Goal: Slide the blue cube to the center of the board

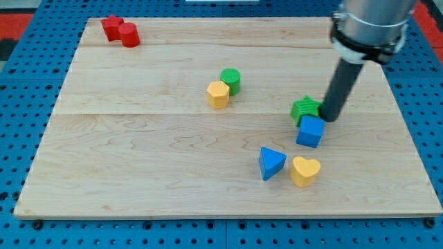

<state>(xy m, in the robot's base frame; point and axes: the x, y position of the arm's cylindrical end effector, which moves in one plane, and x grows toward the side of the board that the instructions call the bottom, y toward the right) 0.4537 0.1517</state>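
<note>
The blue cube sits on the wooden board, right of its middle. A green star block touches the cube's upper left. My tip stands just above and to the right of the blue cube, close against the green star's right side. The dark rod rises from it toward the view's top right.
A blue triangle and a yellow heart lie below the cube. A yellow hexagon and a green cylinder sit near the board's middle. Two red blocks lie at the top left corner.
</note>
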